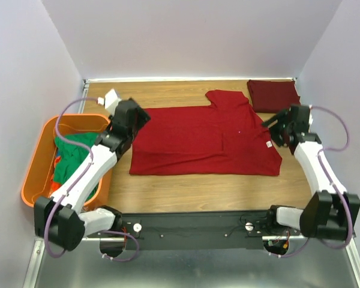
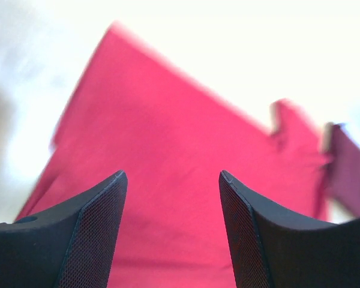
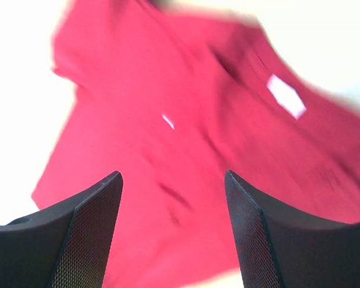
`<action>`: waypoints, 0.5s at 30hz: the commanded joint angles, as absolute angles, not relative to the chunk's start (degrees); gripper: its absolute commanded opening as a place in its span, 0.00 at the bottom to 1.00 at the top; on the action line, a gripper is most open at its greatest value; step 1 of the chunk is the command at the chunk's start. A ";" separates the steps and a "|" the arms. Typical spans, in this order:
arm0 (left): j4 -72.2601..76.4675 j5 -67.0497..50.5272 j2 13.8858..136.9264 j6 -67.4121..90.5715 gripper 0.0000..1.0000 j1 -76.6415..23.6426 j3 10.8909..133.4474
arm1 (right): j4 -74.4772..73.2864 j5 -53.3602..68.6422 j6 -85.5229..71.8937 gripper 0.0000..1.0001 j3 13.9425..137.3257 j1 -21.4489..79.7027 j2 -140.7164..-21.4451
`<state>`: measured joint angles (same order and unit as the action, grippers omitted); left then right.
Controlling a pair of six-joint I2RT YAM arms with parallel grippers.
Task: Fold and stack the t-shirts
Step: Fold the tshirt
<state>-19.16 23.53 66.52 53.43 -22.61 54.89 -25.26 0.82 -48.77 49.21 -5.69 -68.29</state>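
Observation:
A bright red t-shirt (image 1: 204,138) lies spread flat across the middle of the wooden table, collar toward the right. The same red t-shirt (image 2: 168,156) fills the left wrist view, and the red t-shirt (image 3: 186,132) fills the right wrist view with a white tag (image 3: 286,95) on it. A folded dark maroon t-shirt (image 1: 273,95) rests at the back right corner. Green t-shirts (image 1: 71,157) are heaped in the orange tub. My left gripper (image 1: 139,117) hovers open over the shirt's left edge, nothing between its fingers (image 2: 102,234). My right gripper (image 1: 275,127) hovers open by the shirt's right edge.
The orange plastic tub (image 1: 43,144) stands at the table's left edge, beside my left arm. A small white cable mount sits on my left arm near the wrist. Grey walls close in the table on three sides.

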 commanded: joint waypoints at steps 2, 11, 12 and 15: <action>-14.77 23.56 76.88 44.40 0.71 -22.06 65.55 | -16.81 5.94 -39.12 0.76 59.74 -5.89 -82.22; -19.06 20.83 100.53 42.98 0.71 -17.23 85.41 | -15.21 10.99 -31.47 0.75 78.47 -5.10 -103.35; -19.68 20.66 103.94 43.24 0.71 -16.36 86.91 | -15.12 10.99 -31.12 0.75 79.88 -5.10 -104.40; -21.88 21.27 110.29 43.68 0.68 -15.12 92.80 | -15.03 11.42 -29.71 0.75 85.42 -4.75 -108.71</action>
<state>-17.85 21.37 105.32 44.18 -16.73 87.50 -16.38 9.26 -33.71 79.09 -5.30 -106.00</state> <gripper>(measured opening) 0.700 0.754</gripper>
